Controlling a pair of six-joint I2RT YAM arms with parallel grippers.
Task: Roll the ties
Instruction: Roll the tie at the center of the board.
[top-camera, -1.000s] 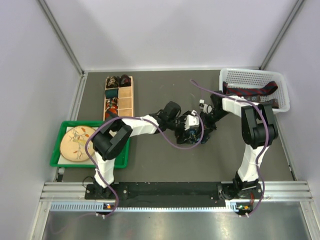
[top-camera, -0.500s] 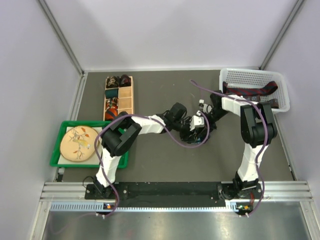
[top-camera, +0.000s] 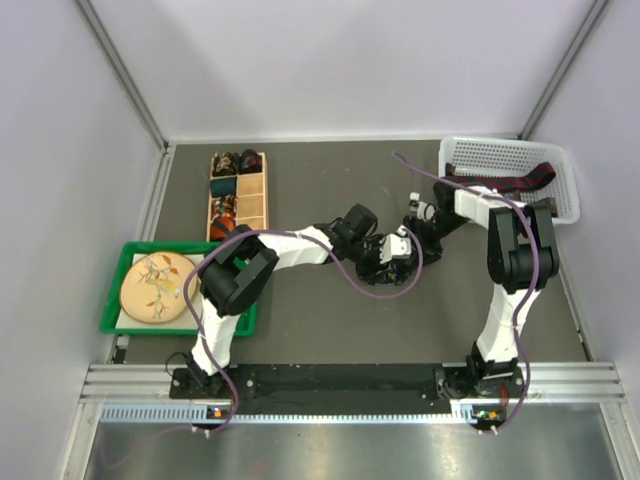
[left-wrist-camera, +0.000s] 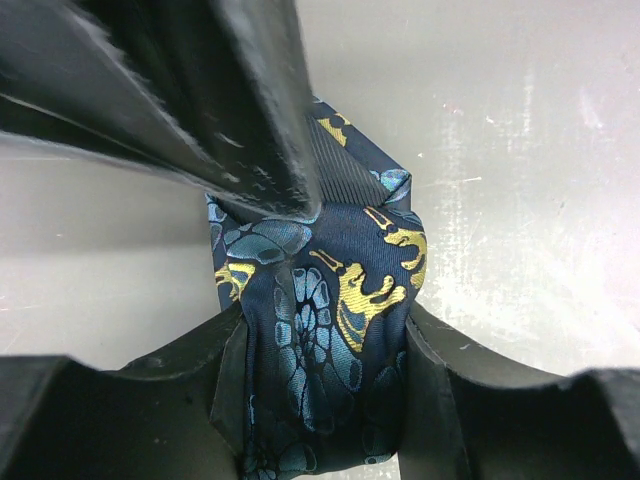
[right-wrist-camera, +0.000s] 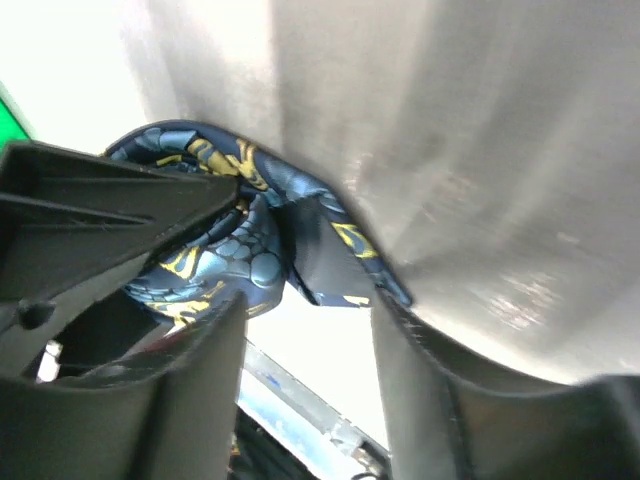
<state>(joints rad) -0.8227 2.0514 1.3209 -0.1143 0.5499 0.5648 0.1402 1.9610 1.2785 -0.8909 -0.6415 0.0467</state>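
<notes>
- A rolled blue floral tie (left-wrist-camera: 335, 300) sits mid-table, clamped between the fingers of the left gripper (left-wrist-camera: 322, 340).
- The right gripper (right-wrist-camera: 308, 312) is just beside the roll, its jaws apart.
- A wooden divided box (top-camera: 252, 200) at far left holds rolled ties (top-camera: 235, 160).
- A green tray (top-camera: 112, 300) is near left and a white basket (top-camera: 480, 155) far right.
- Bare table (top-camera: 330, 330) lies nearer.

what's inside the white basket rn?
At least one dark red and navy tie lies across the white basket. The right arm covers its near-left corner, so anything there is hidden.
</notes>
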